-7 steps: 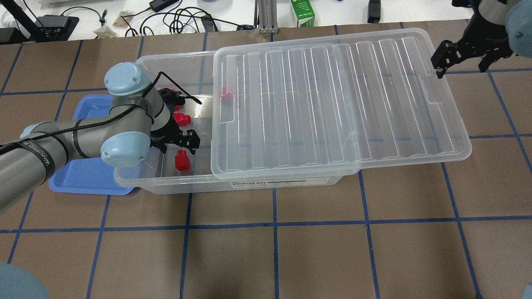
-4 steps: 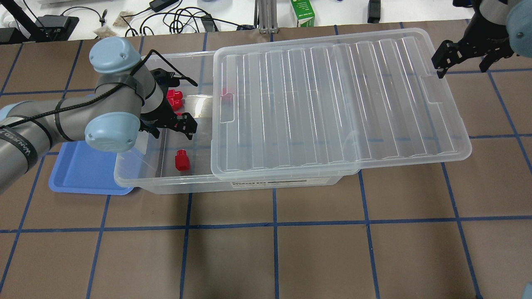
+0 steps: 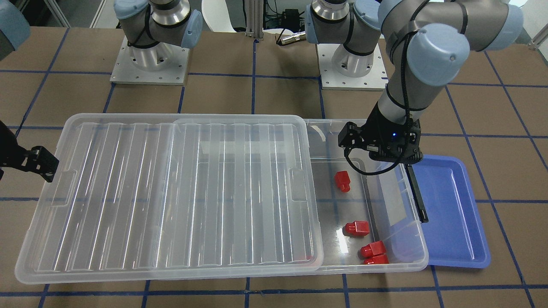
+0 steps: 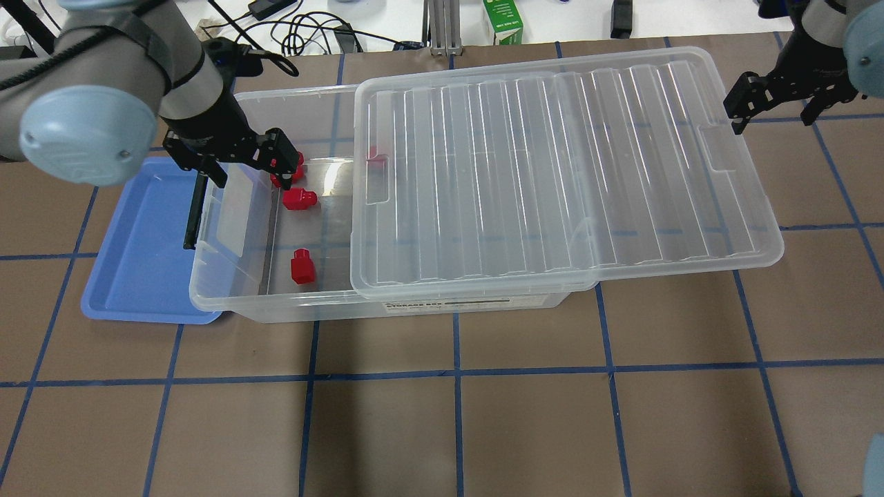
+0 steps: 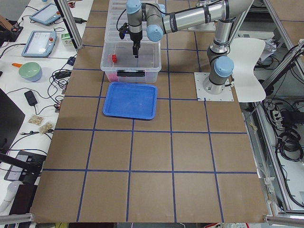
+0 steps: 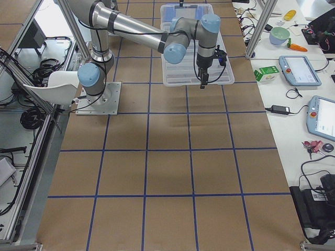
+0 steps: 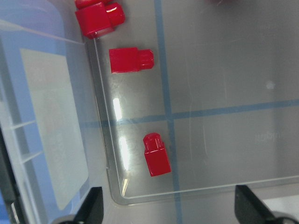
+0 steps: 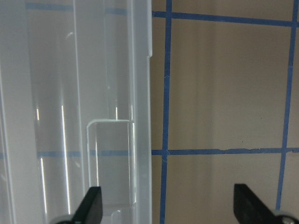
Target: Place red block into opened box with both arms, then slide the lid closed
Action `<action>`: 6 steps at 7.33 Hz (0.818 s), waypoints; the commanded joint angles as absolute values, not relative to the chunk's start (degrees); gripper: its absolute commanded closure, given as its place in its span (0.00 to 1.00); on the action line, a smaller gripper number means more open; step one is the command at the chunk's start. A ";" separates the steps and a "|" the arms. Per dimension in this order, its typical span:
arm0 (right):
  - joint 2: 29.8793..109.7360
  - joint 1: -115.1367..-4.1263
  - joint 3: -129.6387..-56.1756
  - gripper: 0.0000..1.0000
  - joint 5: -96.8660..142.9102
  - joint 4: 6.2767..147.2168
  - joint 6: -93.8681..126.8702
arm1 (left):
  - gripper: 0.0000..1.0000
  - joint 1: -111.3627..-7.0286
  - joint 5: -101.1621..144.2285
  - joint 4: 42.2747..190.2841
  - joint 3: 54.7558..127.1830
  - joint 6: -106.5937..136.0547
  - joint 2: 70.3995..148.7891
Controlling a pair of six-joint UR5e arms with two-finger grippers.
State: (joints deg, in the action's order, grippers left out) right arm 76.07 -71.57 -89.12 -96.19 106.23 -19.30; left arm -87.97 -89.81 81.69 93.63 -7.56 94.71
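Observation:
Several red blocks lie in the uncovered end of the clear box [image 4: 228, 293]: one block [image 4: 302, 266] near the front, one [image 4: 298, 198] farther back, two [image 3: 373, 252] in the far corner. Another red block [image 4: 376, 157] shows faintly under the lid [image 4: 552, 172]. The ribbed lid covers most of the box and overhangs its right end. My left gripper [image 4: 228, 159] hangs open above the box's left end, over the blocks [image 7: 157, 161], holding nothing. Beside the lid's far right corner my right gripper [image 4: 772, 109] is open and apart from the lid [image 8: 117, 93].
A blue tray [image 4: 138, 276] lies against the box's left end, beside the black bar [image 4: 193, 214]. Cables and a green carton [image 4: 503, 24] sit past the table's far edge. Brown table with blue tape lines stretches in front of the box.
My left arm has risen and swung back-left, carrying its open gripper from low inside the box to above the box's left end. The blocks stay put. The right gripper has shifted slightly right.

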 commanded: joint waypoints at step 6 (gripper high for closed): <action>73.39 -68.55 -90.08 0.00 -97.56 106.00 -21.01 | 0.00 -87.89 -90.35 85.52 91.06 -7.65 90.44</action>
State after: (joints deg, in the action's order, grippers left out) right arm 73.47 -68.61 -89.63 -97.92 106.30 -21.41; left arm -87.97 -90.37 85.58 91.16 -7.64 90.45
